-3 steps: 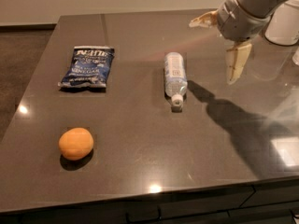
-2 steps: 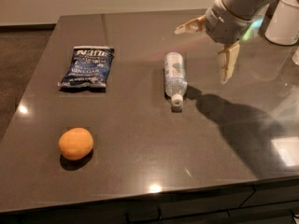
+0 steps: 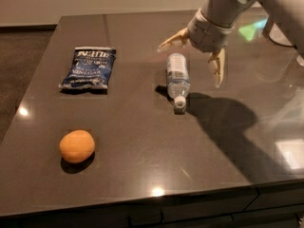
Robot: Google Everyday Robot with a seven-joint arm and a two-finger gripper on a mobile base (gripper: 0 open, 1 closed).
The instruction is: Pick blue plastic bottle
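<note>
The blue plastic bottle [image 3: 177, 80] lies on its side in the middle of the dark table [image 3: 142, 146], with its white cap toward the front edge. My gripper [image 3: 193, 61] hovers above the bottle's far end, slightly to its right. It is open: one tan finger [image 3: 174, 39] points left behind the bottle and the other [image 3: 217, 68] hangs down to its right. Nothing is held. The gripper casts a shadow on the table to the right of the bottle.
A dark blue chip bag [image 3: 89, 68] lies flat at the left. An orange [image 3: 77, 146] sits near the front left. A white object [image 3: 280, 32] stands at the far right edge. The table's front edge runs along the bottom.
The gripper has moved left toward the bottle, from well right of it to over its far end. The bottle, bag and orange have not moved.
</note>
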